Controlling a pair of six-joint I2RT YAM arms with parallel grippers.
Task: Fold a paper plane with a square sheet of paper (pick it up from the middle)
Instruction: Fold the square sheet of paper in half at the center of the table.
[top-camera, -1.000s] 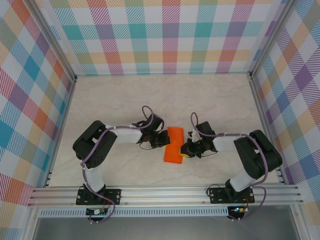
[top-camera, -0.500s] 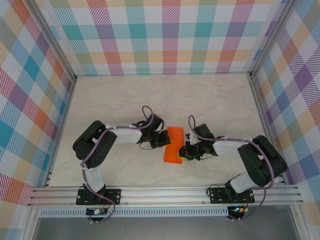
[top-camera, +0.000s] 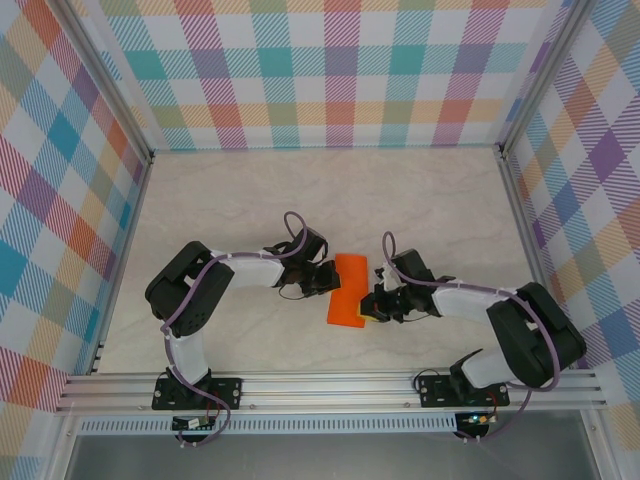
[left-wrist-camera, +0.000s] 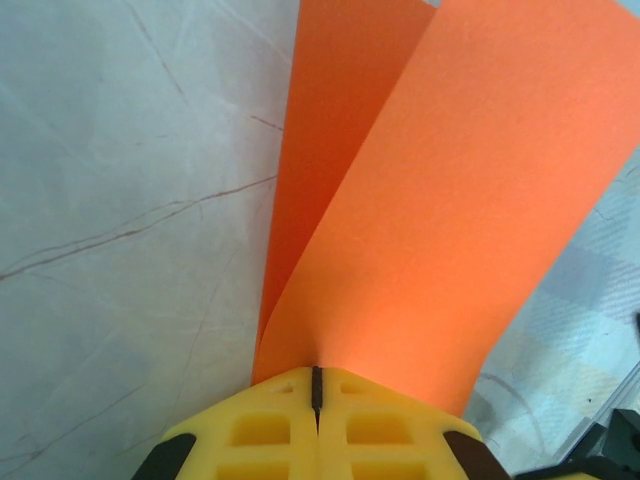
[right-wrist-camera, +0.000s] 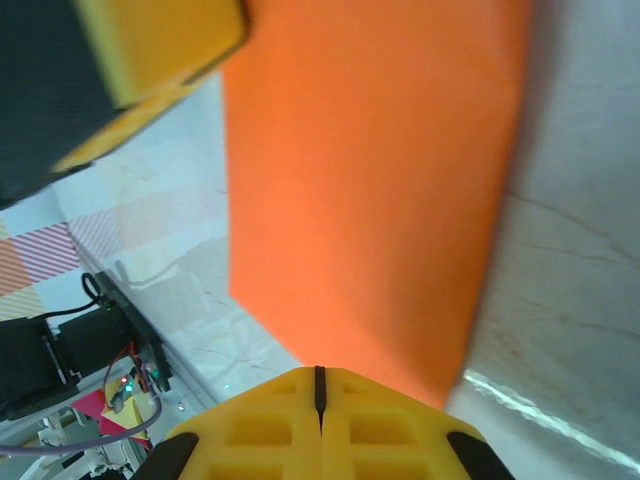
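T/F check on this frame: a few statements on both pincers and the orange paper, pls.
1. The left pincer is shut on the square sheet of paper. True.
2. The right pincer stands wide open, away from the paper. False: its jaws are shut on the paper's edge.
3. The paper lies flat as a single layer. False: it is folded over, with two layers rising from the left pincer.
4. In the top view the paper sits between the two pincers. True.
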